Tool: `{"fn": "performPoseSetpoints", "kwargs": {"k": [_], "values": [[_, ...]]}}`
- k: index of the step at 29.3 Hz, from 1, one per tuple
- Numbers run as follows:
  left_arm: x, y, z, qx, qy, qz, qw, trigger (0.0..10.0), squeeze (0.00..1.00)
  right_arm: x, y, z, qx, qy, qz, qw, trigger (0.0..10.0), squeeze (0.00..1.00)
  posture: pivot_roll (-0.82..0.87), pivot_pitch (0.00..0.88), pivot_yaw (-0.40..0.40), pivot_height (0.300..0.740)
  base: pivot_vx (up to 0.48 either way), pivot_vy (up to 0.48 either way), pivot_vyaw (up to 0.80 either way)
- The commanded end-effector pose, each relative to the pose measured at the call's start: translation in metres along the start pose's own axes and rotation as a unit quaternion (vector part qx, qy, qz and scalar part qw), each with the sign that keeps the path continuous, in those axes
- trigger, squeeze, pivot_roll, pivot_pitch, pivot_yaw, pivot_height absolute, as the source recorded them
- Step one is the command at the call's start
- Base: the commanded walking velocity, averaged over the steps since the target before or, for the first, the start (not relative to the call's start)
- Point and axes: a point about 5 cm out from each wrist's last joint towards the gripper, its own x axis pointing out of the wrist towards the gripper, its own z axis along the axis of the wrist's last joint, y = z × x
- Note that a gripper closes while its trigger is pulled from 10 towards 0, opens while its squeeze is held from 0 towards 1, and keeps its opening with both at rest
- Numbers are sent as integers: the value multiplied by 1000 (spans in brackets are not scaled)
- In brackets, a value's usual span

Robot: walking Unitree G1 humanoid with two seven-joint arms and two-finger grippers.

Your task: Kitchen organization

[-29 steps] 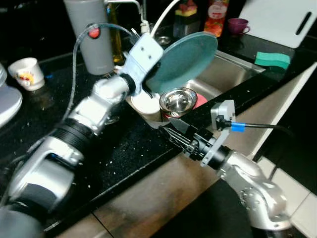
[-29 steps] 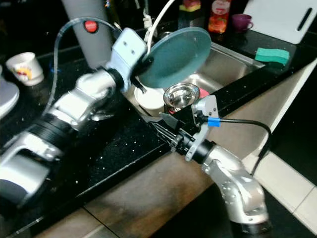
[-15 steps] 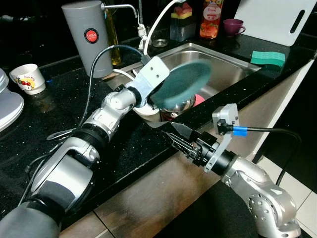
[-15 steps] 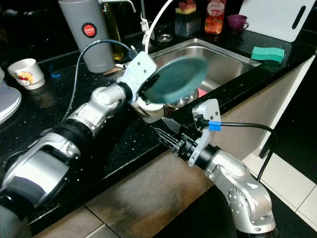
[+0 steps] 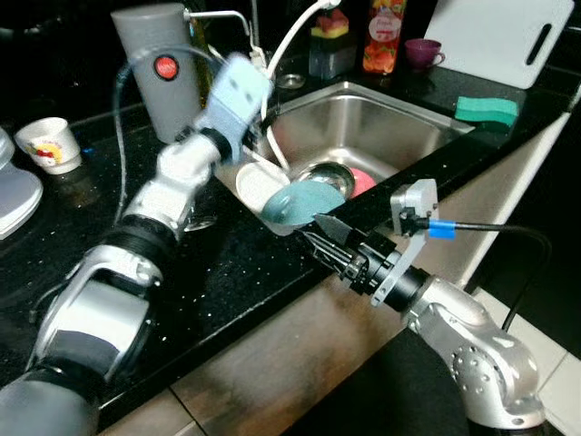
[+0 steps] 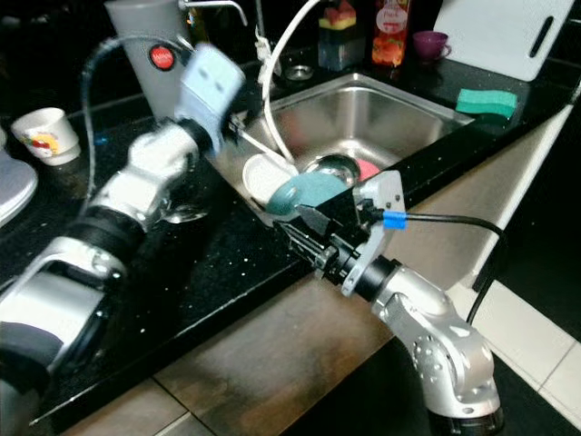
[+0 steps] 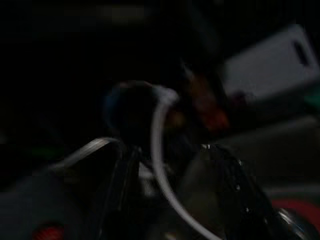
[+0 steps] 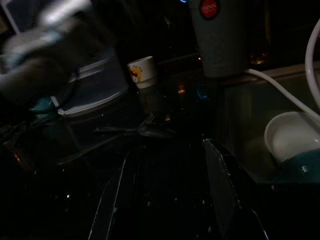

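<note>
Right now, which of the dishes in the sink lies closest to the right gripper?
The teal plate: it leans at the sink's near edge, just beyond the right gripper. The white bowl and steel bowl sit farther.

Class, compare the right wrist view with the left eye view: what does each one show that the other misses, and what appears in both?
Right wrist view alone: a fork lying on the dark counter.

Left eye view alone: the green sponge, the white cutting board, the purple cup, the red bottle, and the steel bowl in the sink.

Both: the grey canister, the small printed cup, the white bowl and the teal plate at the sink's near corner.
</note>
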Motion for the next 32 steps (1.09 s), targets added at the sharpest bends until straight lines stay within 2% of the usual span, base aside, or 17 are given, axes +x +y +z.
{"fn": "performPoseSetpoints", "kwargs": {"k": [1,2,3,4,5,6,9,10,13,15,19,21,22,26,29,30,32], "values": [[-8,10,-1,-7,8,24,1000,10000,0,3,0,2,-1,-9,7,1000,10000,0,31,0,38,740,0,0,0],[-11,14,2,-9,4,33,999,10000,0,4,0,2,-3,-9,9,1000,10000,0,31,0,38,740,0,0,0],[-28,24,8,5,7,53,999,10000,0,7,0,1,-1,-8,25,1000,10000,0,67,0,10,740,0,0,800],[-28,24,8,5,7,53,999,10000,0,7,0,1,-1,-8,25,1000,10000,0,67,0,10,740,0,0,800],[-34,27,10,10,9,58,998,10000,0,8,0,1,0,-7,31,999,10000,0,67,0,10,740,0,0,800],[-51,32,9,29,29,57,998,10000,0,11,2,0,2,-5,46,999,10000,0,86,0,-6,740,0,0,800],[-89,40,5,54,85,31,994,10000,0,14,5,-3,3,2,73,997,10000,0,108,0,-23,740,0,0,800],[-89,40,5,54,85,31,994,10000,0,14,5,-3,3,2,73,997,10000,0,108,0,-23,740,0,0,800],[-119,47,5,66,135,3,989,10000,0,16,2,-5,2,9,78,997,10000,0,130,0,-38,740,0,0,531],[-131,50,5,75,157,-10,985,10000,0,17,0,-7,-2,14,77,997,10000,0,136,0,-43,740,0,0,0],[-139,53,5,85,171,-23,981,10000,0,18,-1,-8,-6,19,77,997,10000,0,137,0,-46,740,0,0,0],[-148,52,5,91,192,-64,975,10000,0,20,-2,-9,-10,22,80,996,10000,0,130,0,-49,740,0,0,0],[-148,52,5,91,192,-64,975,10000,0,20,-2,-9,-10,22,80,996,10000,0,130,0,-49,740,0,0,0],[-159,39,2,39,221,-187,956,10000,0,19,-2,-9,-15,29,83,996,10000,0,119,0,-48,740,0,0,0],[-158,43,2,29,224,-211,951,10000,0,18,-2,-9,-17,31,81,996,10000,0,109,0,-42,740,0,0,0],[-152,54,0,35,219,-218,950,10000,0,16,-2,-9,-18,33,79,996,10000,0,100,0,-39,740,0,0,0],[-148,59,-2,39,217,-218,951,10000,0,15,-2,-8,-18,35,78,996,10000,0,98,0,-38,740,0,0,0]]}}
